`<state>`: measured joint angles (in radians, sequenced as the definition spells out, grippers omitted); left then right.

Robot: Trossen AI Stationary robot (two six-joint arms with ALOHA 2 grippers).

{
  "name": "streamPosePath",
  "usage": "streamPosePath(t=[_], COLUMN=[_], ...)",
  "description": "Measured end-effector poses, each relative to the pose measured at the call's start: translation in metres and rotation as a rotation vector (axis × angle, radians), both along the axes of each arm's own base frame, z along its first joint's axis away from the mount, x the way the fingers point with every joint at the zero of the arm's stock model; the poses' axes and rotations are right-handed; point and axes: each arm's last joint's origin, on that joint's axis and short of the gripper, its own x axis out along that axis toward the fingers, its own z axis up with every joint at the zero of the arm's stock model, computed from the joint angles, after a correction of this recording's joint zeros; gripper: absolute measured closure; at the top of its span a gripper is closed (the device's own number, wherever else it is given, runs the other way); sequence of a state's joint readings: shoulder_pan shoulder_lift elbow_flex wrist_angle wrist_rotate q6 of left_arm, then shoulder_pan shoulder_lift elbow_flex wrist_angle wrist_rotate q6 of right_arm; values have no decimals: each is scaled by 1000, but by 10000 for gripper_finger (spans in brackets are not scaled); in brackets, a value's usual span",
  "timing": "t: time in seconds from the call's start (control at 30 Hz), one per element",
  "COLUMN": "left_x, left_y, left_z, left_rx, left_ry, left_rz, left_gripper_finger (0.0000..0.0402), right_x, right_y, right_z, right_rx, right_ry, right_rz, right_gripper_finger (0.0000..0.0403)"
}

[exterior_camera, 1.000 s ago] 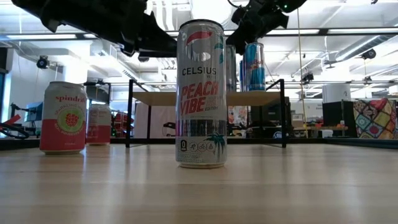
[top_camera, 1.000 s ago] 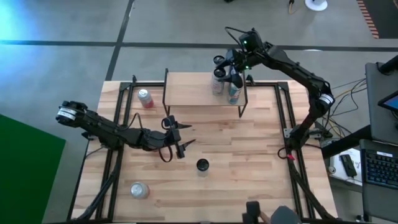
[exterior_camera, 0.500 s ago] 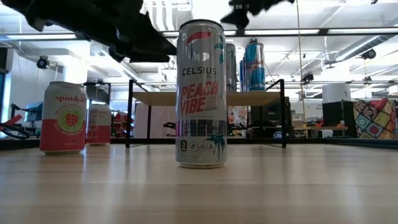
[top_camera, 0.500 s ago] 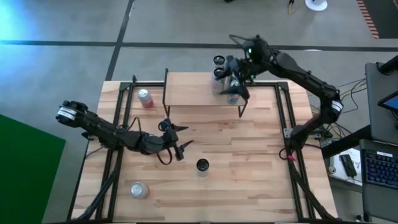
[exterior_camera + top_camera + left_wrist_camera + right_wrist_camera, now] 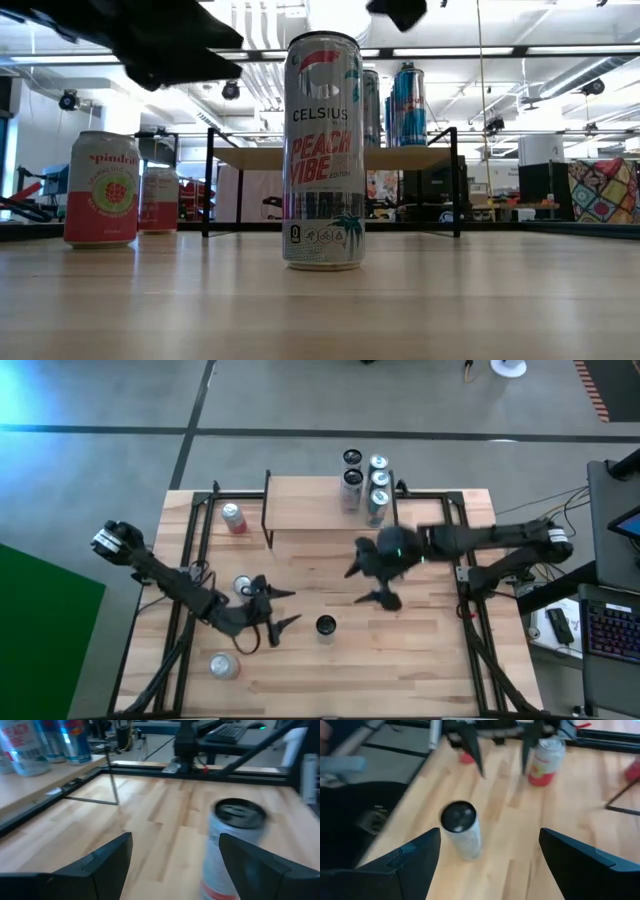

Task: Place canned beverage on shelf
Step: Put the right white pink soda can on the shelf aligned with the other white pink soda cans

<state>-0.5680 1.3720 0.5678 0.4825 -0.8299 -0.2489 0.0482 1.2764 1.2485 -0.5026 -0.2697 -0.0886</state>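
While both arms hang above the slatted tabletop (image 5: 420,660), neither holds anything. Left gripper (image 5: 277,607) sits near-left of centre, fingers spread wide and empty, just to the left of the tall Celsius can (image 5: 325,626). In the left wrist view that can (image 5: 231,847) stands upright on the wood, ahead of the gap between the two dark fingers (image 5: 97,860) and offset toward one of them; no contact.

Right gripper (image 5: 366,582) is over the middle of the table, just in front of the shelf (image 5: 305,510), jaws also wide and empty. Its wrist view looks down on the same dark-lidded can (image 5: 462,829), upright and apart from the fingers (image 5: 405,855).

Shelf: light wood top on thin black legs, at the far edge of the table. Five slim cans (image 5: 366,482) stand in a cluster at its right end, upright; in the low view at least one blue and silver can (image 5: 407,105) shows on top.

Off the shelf:
- Celsius can, centre, nearer than the shelf.
- pink can (image 5: 233,518), far-left, just beside the shelf's left legs.
- second pink can (image 5: 243,588), beside the left arm.
- third can (image 5: 223,665), near-left corner.

Low view: Celsius can (image 5: 322,150) upright in the foreground; two Spindrift cans (image 5: 101,188) to its left.
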Motion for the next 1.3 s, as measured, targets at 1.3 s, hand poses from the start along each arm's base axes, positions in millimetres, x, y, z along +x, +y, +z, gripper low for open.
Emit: streamPosePath(t=[1.3], left_x=[79], left_y=[-76], left_z=[-11], left_rx=[77], left_ry=[117], left_rz=[113], left_gripper_finger=[118], right_x=[39], right_y=[87], right_z=[-133], right_rx=[30], right_ry=[-184], right_rz=[-192], right_gripper_finger=[76])
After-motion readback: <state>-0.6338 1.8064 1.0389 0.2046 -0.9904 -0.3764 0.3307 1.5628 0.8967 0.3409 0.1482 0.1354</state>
